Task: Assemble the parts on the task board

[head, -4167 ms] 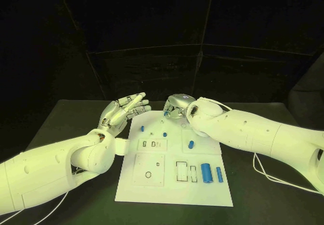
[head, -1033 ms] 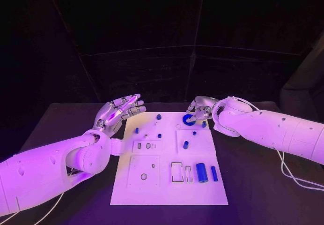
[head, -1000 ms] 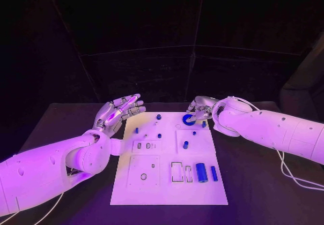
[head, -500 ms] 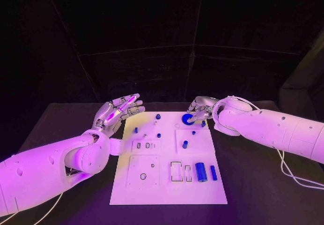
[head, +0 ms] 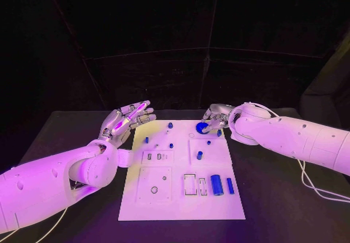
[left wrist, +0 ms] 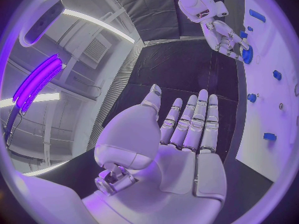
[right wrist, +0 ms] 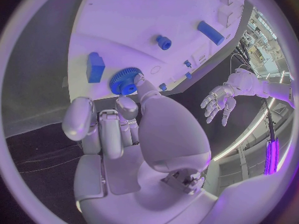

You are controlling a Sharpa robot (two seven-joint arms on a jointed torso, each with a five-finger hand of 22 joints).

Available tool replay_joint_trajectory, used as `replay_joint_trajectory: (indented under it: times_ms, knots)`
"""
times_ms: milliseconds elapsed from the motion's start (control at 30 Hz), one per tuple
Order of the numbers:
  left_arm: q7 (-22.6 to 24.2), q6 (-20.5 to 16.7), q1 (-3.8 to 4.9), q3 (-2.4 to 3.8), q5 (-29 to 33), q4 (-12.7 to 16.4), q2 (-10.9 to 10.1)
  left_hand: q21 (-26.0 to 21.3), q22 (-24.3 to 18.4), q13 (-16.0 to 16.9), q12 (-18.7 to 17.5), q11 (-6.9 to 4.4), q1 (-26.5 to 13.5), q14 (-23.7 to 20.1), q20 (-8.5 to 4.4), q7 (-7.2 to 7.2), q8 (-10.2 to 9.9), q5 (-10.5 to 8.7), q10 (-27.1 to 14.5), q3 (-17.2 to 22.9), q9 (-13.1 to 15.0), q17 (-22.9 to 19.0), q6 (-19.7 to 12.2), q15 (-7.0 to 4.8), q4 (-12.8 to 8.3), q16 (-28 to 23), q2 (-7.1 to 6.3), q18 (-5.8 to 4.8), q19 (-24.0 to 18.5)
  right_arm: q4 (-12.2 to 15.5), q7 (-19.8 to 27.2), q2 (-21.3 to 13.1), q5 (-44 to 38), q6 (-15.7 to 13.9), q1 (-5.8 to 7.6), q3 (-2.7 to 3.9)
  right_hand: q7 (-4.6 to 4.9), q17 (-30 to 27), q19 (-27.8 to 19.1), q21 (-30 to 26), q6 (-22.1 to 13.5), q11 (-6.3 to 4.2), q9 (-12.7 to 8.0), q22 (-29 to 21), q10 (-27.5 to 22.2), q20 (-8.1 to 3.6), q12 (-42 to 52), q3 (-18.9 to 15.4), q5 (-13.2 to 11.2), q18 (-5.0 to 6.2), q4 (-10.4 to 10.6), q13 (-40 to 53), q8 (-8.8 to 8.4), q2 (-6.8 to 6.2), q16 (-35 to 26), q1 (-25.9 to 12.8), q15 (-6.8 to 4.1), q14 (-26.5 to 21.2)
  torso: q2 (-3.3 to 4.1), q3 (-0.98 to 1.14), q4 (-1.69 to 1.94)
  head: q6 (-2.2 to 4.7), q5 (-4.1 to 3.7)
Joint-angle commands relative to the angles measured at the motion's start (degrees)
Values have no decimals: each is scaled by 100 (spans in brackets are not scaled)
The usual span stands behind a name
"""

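Observation:
The white task board lies in the middle of the table. My right hand hangs over the board's far right corner and reaches for a blue gear on the board. In the right wrist view one fingertip lies against the gear, just above the board. My left hand is raised beside the board's far left corner, open, palm sideways and fingers apart. Small blue pegs stand on the far half. A thick blue cylinder and a thinner one lie at the near right.
Rectangular slots sit beside the cylinders, and a square plate with an oval hole is at the board's near left. A blue block lies close to the gear. Black table surrounds the board.
My right hand has moved toward the board's right side, to the gear. The left hand has stayed where it was.

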Motion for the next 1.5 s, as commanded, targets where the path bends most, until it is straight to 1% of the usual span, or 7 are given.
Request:
replay_joint_trajectory:
  times_ms: [33, 133, 233, 433, 733, 1133, 1500]
  knots:
    - [31, 93, 7, 3, -24, -2, 4, 12, -9, -2, -30, 7, 29, 46, 1, 558, -16, 31, 53, 5, 4, -5, -5, 13, -27, -19, 18, 42, 10, -20, -32, 15, -48, 115, -6, -10, -4, 430, 44, 40, 95, -13, 15, 18, 15, 8, 78, 83, 42, -68, -49, 60, 55, 57, 31, 128, 27, 408, 1, 2, 0, -3, 6]
    - [30, 97, 7, 3, -24, -7, 5, 10, -11, -2, -32, 8, 26, 43, 2, 559, -19, 31, 51, 5, 2, -7, -11, 14, -28, -22, 18, 42, 6, -22, -2, 25, -89, 62, -7, -10, -11, 438, 45, 56, 166, -28, 19, 40, 38, -5, 154, 264, -144, -71, -204, 158, 95, 149, 36, 386, 12, 408, 2, 4, -2, -9, 3]
    - [28, 101, 7, 3, -24, -12, 7, 9, -11, -3, -33, 8, 25, 42, 2, 560, -20, 31, 50, 5, 2, -8, -13, 15, -28, -23, 18, 41, 5, -20, 15, 33, -161, -15, -9, -10, 4, 474, 55, 86, 235, -20, 13, 87, 64, -9, 230, 465, -184, -80, -332, 253, 122, 214, 54, 547, 15, 414, 2, 5, -1, -16, 3]
    - [26, 108, 6, 3, -24, -18, 11, 9, -12, -3, -34, 8, 24, 42, 2, 560, -21, 31, 50, 6, 2, -8, -10, 15, -27, -24, 19, 41, 5, -38, 35, 56, -224, -135, -10, -11, 4, 506, 62, 116, 358, -17, 6, 130, 119, -1, 342, 690, -192, -87, -372, 379, 160, 271, 70, 519, 22, 418, 4, 3, -2, -22, -5]
    - [18, 115, 5, 2, -24, -26, 14, 9, -12, -3, -34, 8, 24, 42, 2, 560, -21, 31, 50, 6, 2, -8, -10, 15, -27, -24, 19, 41, 5, -85, 9, 120, -382, -57, -14, -11, 7, 530, 63, 136, 358, -16, -17, 158, 99, 2, 329, 815, -177, -91, -394, 386, 132, 183, 81, 419, 25, 421, 1, 1, 6, -25, -17]
    - [-3, 127, 4, 2, -24, -22, 13, 7, -14, -4, -36, 9, 18, 40, 2, 560, -24, 31, 50, 8, 1, -10, -15, 16, -25, -26, 26, 41, 1, -159, -111, 158, -468, 433, -19, -12, 7, 533, 52, 148, 245, -3, -27, 176, 19, 18, 190, 828, -284, -93, -327, 282, 57, -51, 81, 152, 39, 418, 0, 2, -2, -32, -18]
    - [-29, 143, 4, 2, -24, -12, 8, 6, -15, -4, -38, 9, 17, 40, 2, 560, -26, 31, 49, 9, 0, -10, -19, 16, -26, -28, 27, 41, 0, -215, -237, 185, -474, 699, -26, -13, -3, 531, 48, 151, 272, -11, -15, 181, 33, 18, 203, 842, -271, -93, -280, 303, 74, -71, 78, 79, 35, 416, 4, 1, 2, -45, -30]
